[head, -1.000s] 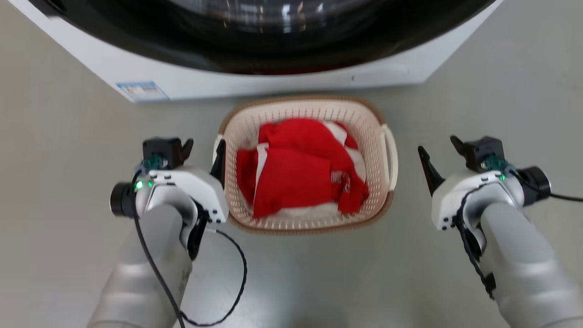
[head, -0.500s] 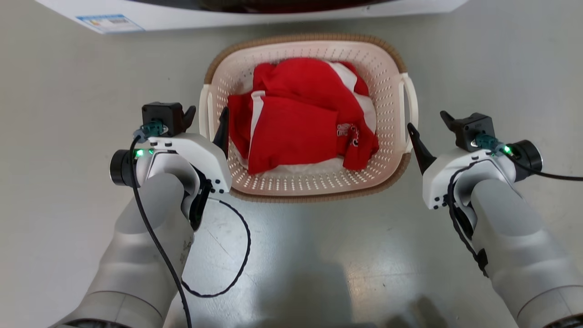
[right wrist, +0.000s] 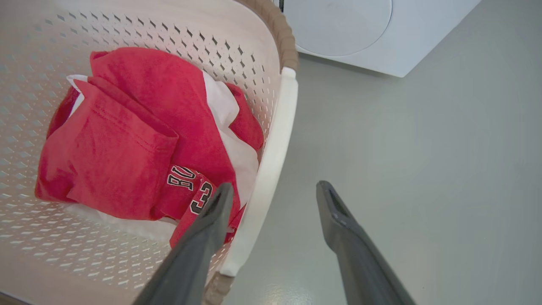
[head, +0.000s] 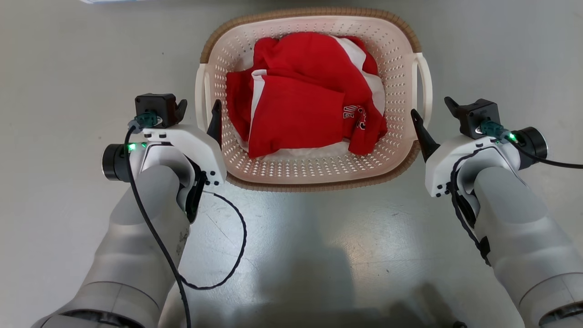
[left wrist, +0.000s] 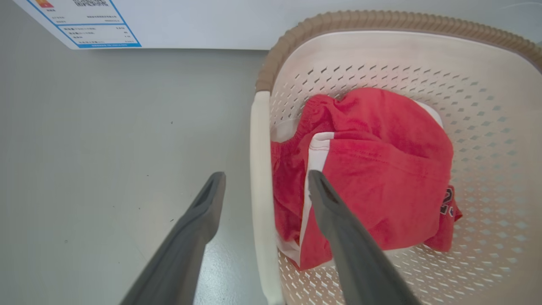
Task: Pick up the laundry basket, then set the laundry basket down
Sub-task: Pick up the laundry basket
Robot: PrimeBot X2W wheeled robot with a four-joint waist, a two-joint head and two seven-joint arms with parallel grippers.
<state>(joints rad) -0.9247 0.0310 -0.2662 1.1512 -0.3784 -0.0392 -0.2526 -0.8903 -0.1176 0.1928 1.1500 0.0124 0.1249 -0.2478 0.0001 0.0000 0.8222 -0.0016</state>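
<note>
The laundry basket, cream-white and perforated with a brown woven rim, stands on the grey floor and holds red and white clothes. My left gripper is open astride the left white handle. In the left wrist view the handle runs between the two fingers of that gripper, one outside the basket and one over the clothes. My right gripper is open at the right handle. In the right wrist view that handle lies between the fingers of the right gripper.
The white washing machine stands just beyond the basket, and its blue-edged label faces the floor at the left. A black cable loops from my left arm over the floor. Open grey floor lies on both sides of the basket.
The head camera has dipped down and the washing machine has slid out of its top edge. My right gripper has come down over the right handle. The left gripper stays astride its handle.
</note>
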